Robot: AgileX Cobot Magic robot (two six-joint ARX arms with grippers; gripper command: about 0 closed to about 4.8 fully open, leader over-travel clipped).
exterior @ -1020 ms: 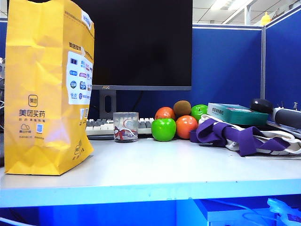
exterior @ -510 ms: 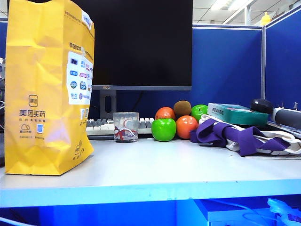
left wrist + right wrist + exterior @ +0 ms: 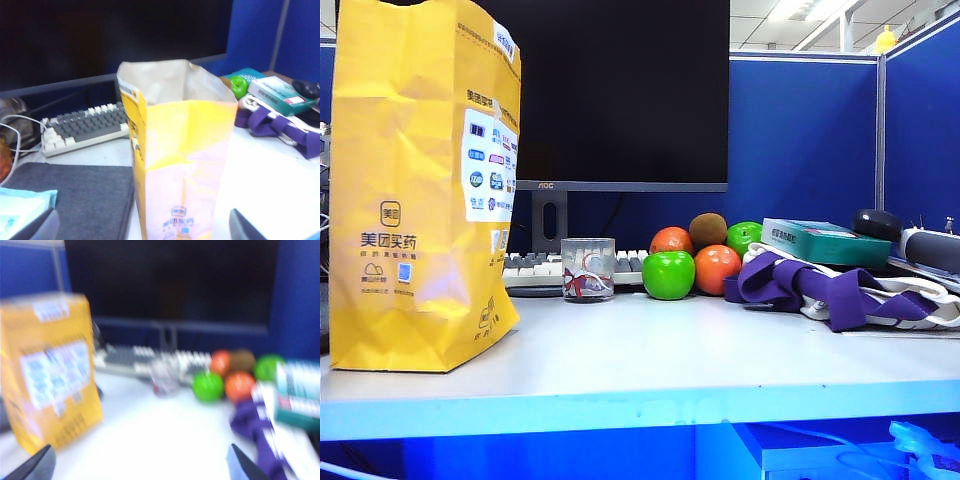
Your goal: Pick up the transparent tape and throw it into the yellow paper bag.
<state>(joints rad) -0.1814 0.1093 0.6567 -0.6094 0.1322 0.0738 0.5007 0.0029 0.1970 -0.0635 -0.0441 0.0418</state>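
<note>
The yellow paper bag [image 3: 420,190] stands upright at the table's left, its mouth open. In the left wrist view the bag [image 3: 185,150] stands just ahead of my left gripper [image 3: 142,227], whose jaws are wide apart with nothing held. My right gripper [image 3: 139,467] hangs open and empty over bare table in a blurred right wrist view, with the bag [image 3: 47,370] off to one side. The transparent tape shows in no view. Neither arm appears in the exterior view.
A clear glass cup [image 3: 587,269] with red markings stands before the keyboard [image 3: 82,127] and monitor [image 3: 620,90]. A green apple [image 3: 668,275] and other fruit sit mid-table. A purple-and-white cloth [image 3: 820,290] and teal box [image 3: 825,240] lie right. A dark grey pad [image 3: 75,200] lies beside the bag.
</note>
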